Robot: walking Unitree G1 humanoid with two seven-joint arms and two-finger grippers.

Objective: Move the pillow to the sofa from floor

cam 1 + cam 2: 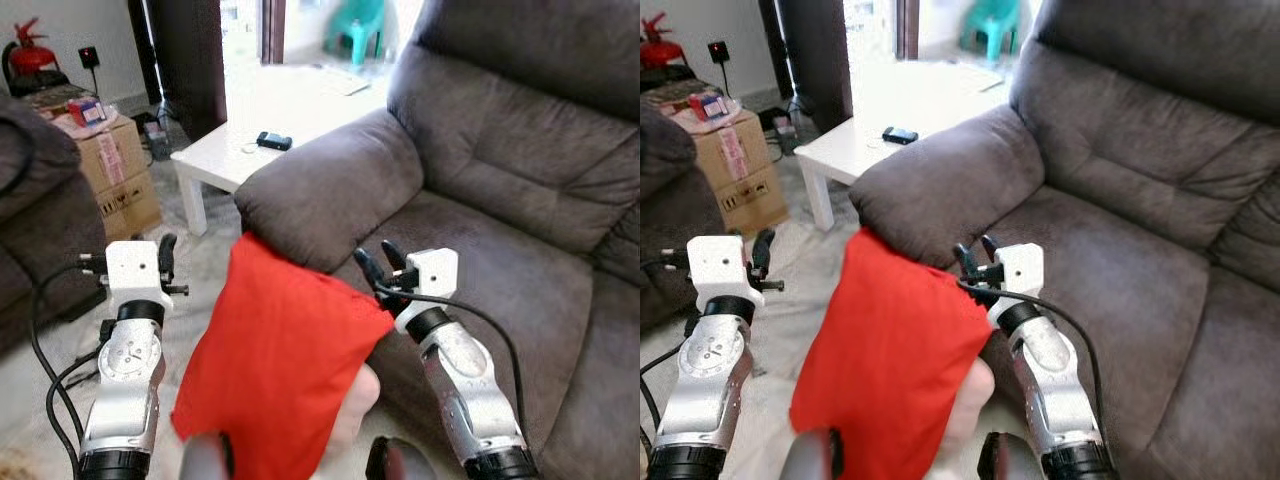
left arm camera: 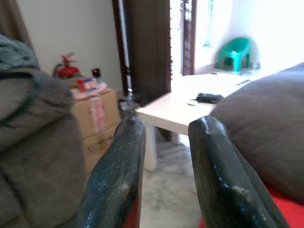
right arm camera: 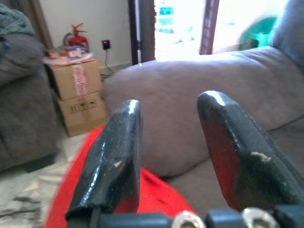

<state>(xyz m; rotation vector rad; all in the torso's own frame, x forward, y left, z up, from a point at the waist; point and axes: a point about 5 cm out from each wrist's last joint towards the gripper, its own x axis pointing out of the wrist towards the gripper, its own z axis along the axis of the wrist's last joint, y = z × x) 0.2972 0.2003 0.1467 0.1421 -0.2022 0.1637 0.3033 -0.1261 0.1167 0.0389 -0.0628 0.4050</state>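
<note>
A red pillow [image 1: 275, 360] hangs off the floor between my two arms, its top corner just below the grey sofa's armrest [image 1: 330, 185]. My left gripper [image 1: 166, 256] stands open at the pillow's left side, nothing between its fingers [image 2: 118, 166]. At the pillow's right upper edge my right gripper [image 1: 380, 262] is open too, with red cloth below its fingers [image 3: 114, 152] and the sofa seat [image 1: 500, 260] just behind it. A pale pinkish patch shows at the pillow's lower right edge. What bears the pillow I cannot tell.
A white low table [image 1: 290, 110] with a black device [image 1: 273, 141] stands beyond the armrest. Cardboard boxes [image 1: 115, 170] and a dark grey seat [image 1: 30, 200] are on the left. A red fire extinguisher [image 1: 30, 55] stands by the far wall, and cables lie on the floor.
</note>
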